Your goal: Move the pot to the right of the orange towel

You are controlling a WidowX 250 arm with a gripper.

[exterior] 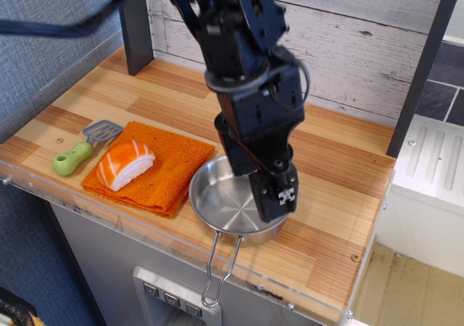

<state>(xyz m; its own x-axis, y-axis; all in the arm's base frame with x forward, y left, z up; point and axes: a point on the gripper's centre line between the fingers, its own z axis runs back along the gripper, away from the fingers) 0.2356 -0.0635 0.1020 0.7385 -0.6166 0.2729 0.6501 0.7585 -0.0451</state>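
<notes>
View observation.image, 1 frame.

Item 1: pot [225,204], upright on the wooden counter [348,195], its left rim touching or just overlapping the right edge of the orange towel [163,168]. This already reads as right of the towel, so the placing looks done or near done. Long axis runs through the wire-loop handle, which points toward the front edge and overhangs it.

Item 2: gripper [274,201], hanging over the pot's right half, tip pointing down toward the rim; jaw spread cannot be told, nothing visibly held.

Item 3: salmon sushi toy [125,163] lying on the towel; green-handled spatula [81,150] just left of it.
</notes>
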